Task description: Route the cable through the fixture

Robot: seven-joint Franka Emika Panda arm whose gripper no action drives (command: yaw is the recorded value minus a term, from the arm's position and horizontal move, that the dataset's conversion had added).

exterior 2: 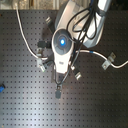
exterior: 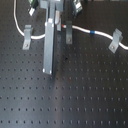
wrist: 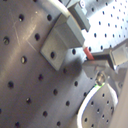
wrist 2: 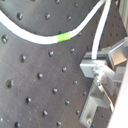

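your gripper (exterior: 64, 22) sits at the back of the board, right over the small dark clip post (exterior: 68, 35). whether the jaws are open or pinching the cable (exterior: 102, 34) i cannot tell; the first wrist view shows a dark finger (wrist: 102, 57) beside the cable's red mark (wrist: 86, 51), but not the grip itself.

the cable runs across the back of the board in the first exterior view, past a light slanted clip (exterior: 26, 36) on the first exterior view's left, behind the tall grey bar (exterior: 49, 47), past the post, then its blue band (exterior: 92, 33), to another slanted clip (exterior: 116, 40) on the first exterior view's right.

to do this step well, you probably want the cable taut and level above the post's slot, then lowered straight in. go slowly; slack may let it slip beside the post.
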